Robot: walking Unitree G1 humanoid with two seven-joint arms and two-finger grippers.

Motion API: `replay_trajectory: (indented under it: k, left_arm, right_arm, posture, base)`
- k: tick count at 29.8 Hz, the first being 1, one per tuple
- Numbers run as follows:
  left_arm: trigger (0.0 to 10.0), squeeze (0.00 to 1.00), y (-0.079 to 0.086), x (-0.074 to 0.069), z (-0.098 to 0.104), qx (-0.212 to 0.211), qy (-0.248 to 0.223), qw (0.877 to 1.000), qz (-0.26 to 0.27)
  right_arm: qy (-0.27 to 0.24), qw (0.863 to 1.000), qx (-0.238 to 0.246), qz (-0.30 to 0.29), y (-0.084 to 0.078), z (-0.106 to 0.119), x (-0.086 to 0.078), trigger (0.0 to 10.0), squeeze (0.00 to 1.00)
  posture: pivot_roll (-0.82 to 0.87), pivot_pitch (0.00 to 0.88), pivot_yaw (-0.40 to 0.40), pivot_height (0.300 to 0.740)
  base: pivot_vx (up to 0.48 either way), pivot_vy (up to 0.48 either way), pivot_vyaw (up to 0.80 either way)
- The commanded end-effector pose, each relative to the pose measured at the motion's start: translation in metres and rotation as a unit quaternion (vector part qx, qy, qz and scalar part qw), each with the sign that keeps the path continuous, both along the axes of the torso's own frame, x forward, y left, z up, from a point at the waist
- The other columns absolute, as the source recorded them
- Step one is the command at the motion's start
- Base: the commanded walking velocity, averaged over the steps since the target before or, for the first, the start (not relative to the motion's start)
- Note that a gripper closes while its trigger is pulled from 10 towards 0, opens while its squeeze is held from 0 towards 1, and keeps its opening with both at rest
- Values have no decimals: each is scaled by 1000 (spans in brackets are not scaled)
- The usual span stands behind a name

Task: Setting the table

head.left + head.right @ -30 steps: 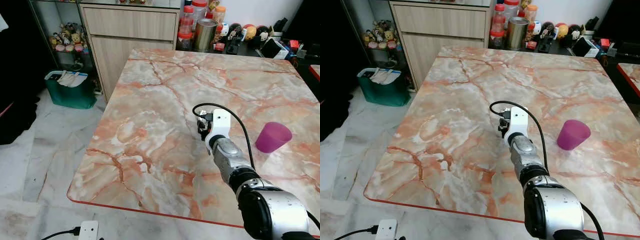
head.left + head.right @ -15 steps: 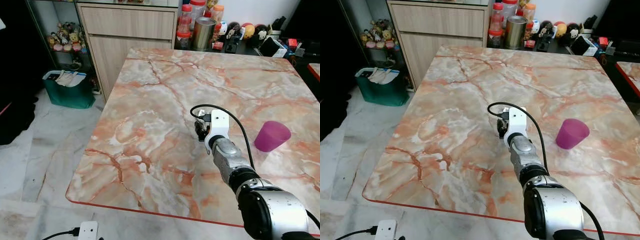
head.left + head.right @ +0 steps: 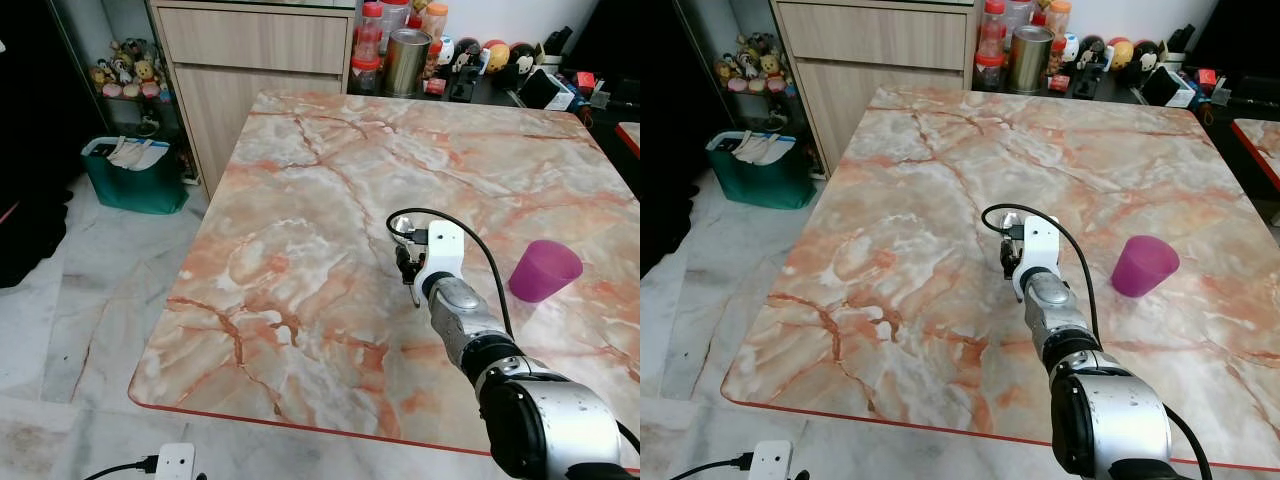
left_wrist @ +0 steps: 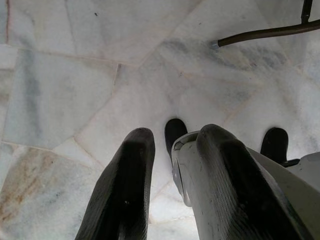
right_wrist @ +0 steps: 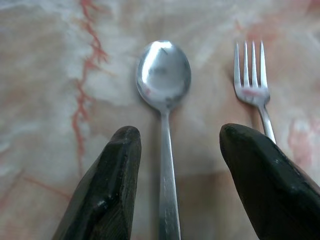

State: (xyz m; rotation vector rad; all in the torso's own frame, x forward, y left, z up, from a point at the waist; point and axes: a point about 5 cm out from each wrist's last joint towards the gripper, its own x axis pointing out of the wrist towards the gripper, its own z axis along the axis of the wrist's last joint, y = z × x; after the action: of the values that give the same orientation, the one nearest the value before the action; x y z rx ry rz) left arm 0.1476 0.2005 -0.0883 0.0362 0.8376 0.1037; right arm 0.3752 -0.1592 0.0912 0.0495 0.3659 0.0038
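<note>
Spoon and fork on marble table (image 3: 300, 200), purple cup (image 3: 543, 271) obstructing right

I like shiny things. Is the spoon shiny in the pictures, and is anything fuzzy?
Right wrist view: the spoon bowl shows a bright glare patch; spoon and fork look slightly soft, and the black fingers up close are blurry. Left eye view: sharp, with a small glint on the spoon bowl beyond the right gripper. Left wrist view: evenly lit floor, fingers blurred.

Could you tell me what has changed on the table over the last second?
The right gripper has drawn back a little toward the robot, uncovering the bowl of the spoon. Its fingers are open, with the spoon lying between them and a fork beside it. The purple cup stayed put on the table; the left arm hangs idle.
</note>
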Motion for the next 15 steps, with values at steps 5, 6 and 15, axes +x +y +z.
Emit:
replay_trajectory:
  k: [5, 6, 15]
  left_arm:
    - [10000, 0, -11, -66, -25, -16, 124, 992, -17]
    - [10000, 0, -11, -66, -25, -16, 124, 992, -17]
    - [10000, 0, -15, -68, -26, -23, 129, 991, -25]
  right_arm:
    - [30, 999, 10, -12, -5, -14, -8, 10000, 0]
    - [30, 999, 10, -12, -5, -14, -8, 10000, 0]
    - [44, 999, 21, -15, -4, -22, -13, 0, 0]
  posture:
    - [162, 184, -79, 740]
    - [162, 184, -79, 740]
    - [165, 193, -79, 740]
  base:
    - [0, 0, 0]
    - [0, 0, 0]
    - [0, 0, 0]
